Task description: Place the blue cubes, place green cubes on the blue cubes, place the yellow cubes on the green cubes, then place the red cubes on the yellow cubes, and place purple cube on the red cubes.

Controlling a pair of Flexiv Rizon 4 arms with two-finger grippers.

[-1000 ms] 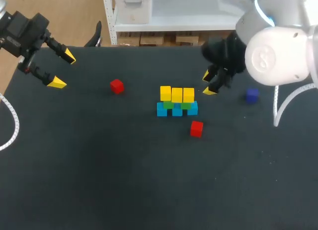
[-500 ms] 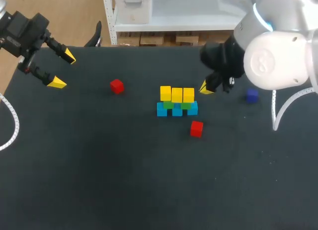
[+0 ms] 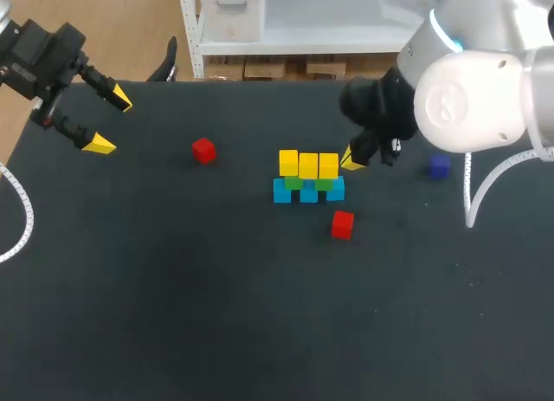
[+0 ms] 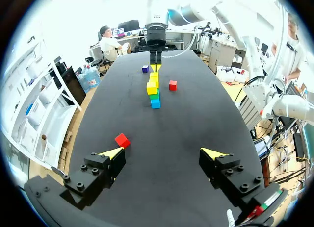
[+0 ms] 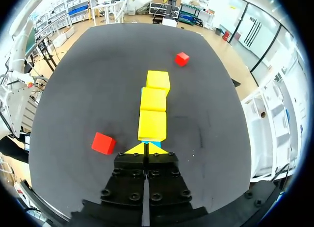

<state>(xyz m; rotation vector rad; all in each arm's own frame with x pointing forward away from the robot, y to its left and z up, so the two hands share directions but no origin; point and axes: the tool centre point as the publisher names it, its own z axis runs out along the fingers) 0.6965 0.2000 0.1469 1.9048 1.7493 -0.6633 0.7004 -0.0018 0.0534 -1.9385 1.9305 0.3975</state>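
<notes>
3 tiers are up in the head view. The blue cubes point(image 3: 309, 193) sit in a row of 3 on the bench point(image 3: 173, 297), with the green cubes point(image 3: 294, 183) on them and 3 yellow cubes point(image 3: 308, 164) on top. No red is on them yet. The left red point(image 3: 203, 150) lies well apart to the left, the near red point(image 3: 343, 224) lies just near-right of the blue cubes, and the purple cube point(image 3: 440, 166) sits alone at the right. The right end effector point(image 3: 353, 158) is at the right end of the yellow cubes, touching them or nearly so. The left end effector point(image 3: 110, 121) hangs over the far left corner, likely kept there so that the right arm has room.

Left wrist view: its fingers point(image 4: 112, 152) stand wide apart with nothing between them. The left red lies just ahead of 1 finger, so this arm looks best placed to take that cube. The yellow cubes run in a line well ahead, with the right end effector beyond them.

Right wrist view: the 2 yellow tips point(image 5: 136, 149) are pressed together, holding nothing, and point straight along the yellow cubes at the closest 1. I judge that the closed tips serve as a blunt pusher to square the row, since the reds need a level, aligned bed. The near red lies beside the fingers, and the left red lies past the far end of the yellow cubes.
</notes>
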